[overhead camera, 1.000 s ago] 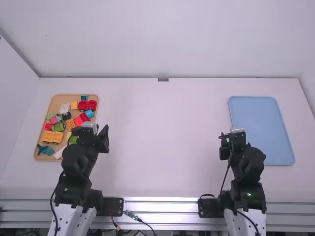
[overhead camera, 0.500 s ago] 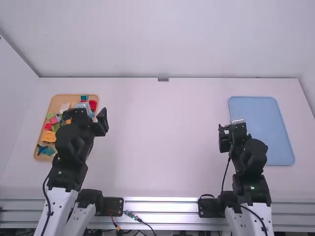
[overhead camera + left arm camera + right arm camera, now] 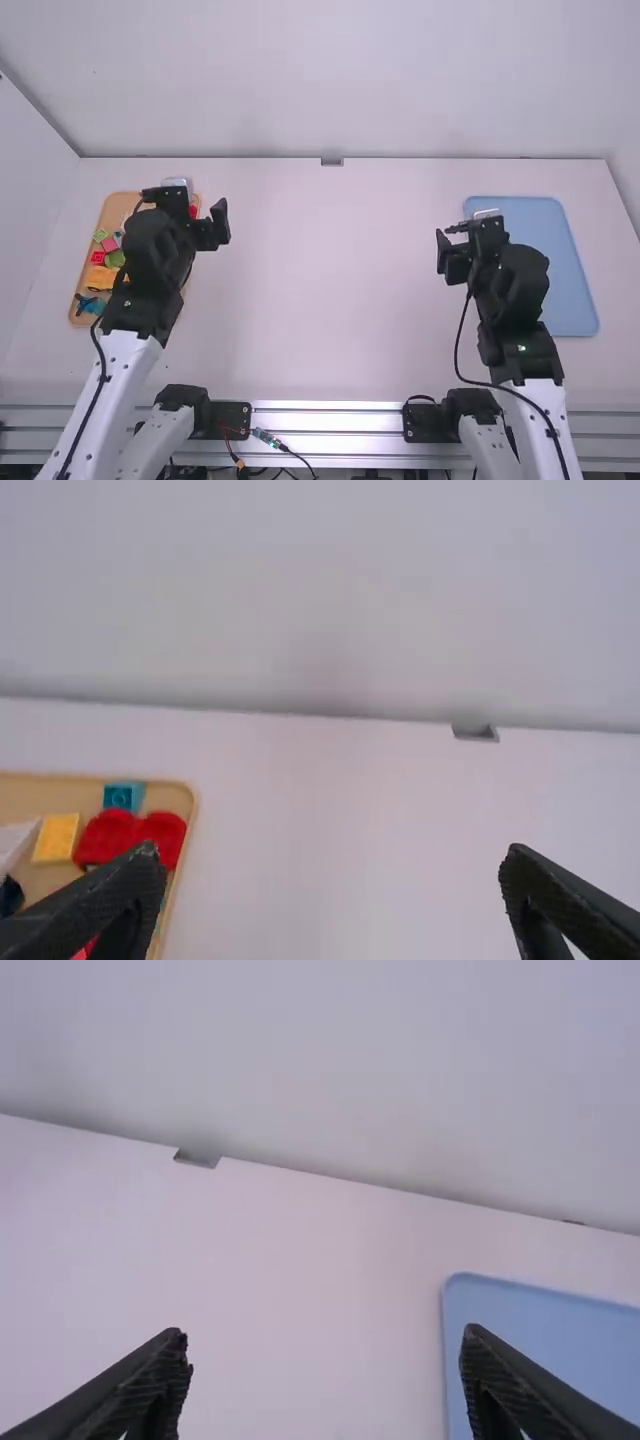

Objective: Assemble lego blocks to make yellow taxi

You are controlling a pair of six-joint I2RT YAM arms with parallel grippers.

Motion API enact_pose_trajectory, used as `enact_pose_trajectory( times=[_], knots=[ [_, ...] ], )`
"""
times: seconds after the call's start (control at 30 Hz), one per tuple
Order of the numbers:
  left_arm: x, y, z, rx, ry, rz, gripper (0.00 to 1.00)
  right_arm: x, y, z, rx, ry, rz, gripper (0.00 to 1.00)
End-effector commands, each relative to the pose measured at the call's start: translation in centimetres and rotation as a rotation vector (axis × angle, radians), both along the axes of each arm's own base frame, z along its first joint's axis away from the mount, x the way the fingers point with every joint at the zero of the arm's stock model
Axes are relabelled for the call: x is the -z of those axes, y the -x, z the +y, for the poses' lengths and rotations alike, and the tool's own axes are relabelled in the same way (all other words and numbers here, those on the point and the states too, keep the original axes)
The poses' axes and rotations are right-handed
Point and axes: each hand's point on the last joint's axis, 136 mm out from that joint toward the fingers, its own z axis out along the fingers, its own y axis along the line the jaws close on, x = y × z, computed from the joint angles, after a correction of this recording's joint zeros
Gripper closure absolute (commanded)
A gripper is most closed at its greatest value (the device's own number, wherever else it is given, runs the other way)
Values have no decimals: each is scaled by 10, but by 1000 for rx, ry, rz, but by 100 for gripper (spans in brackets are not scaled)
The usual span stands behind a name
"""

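Note:
My left gripper [image 3: 185,202] is raised over the right part of a tan tray [image 3: 108,210] of lego blocks, and my right gripper [image 3: 470,230] is near the blue tray's left edge. The left gripper [image 3: 331,865] stands open with nothing held; so does the right gripper [image 3: 325,1345]. In the tan tray lie an orange-yellow wheeled block [image 3: 100,278], a green piece [image 3: 115,259] and a pink-red block [image 3: 97,258]. The left wrist view shows a yellow block [image 3: 56,838], a red piece [image 3: 130,834] and a teal block [image 3: 122,796]. The left arm covers part of the tray.
A flat blue tray [image 3: 530,250] lies on the right of the white table [image 3: 330,280], partly behind the right arm. The wall rises at the table's far edge, with a small grey fitting [image 3: 332,161] at its middle.
Both arms have extended away from the camera, the left one farther, passing up over the tan tray. More of the tray's upper blocks are now covered; the blocks look unmoved.

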Motion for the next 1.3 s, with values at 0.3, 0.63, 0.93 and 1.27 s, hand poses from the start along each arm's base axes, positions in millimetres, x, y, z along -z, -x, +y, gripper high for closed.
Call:
enact_pose_trajectory(
  times=[0.3,0.63,0.93,1.27],
  knots=[
    [35,-15,9,-75,113,115,1,-63,-51,0,7,-4,-48,4],
    [26,-22,9,-86,141,71,1,-56,-84,3,14,-59,-18,1],
    [50,-31,37,-295,210,108,1,-11,-99,3,22,-61,117,1],
    [74,-42,57,-367,261,270,1,37,-106,4,26,-54,276,1]
  ],
)
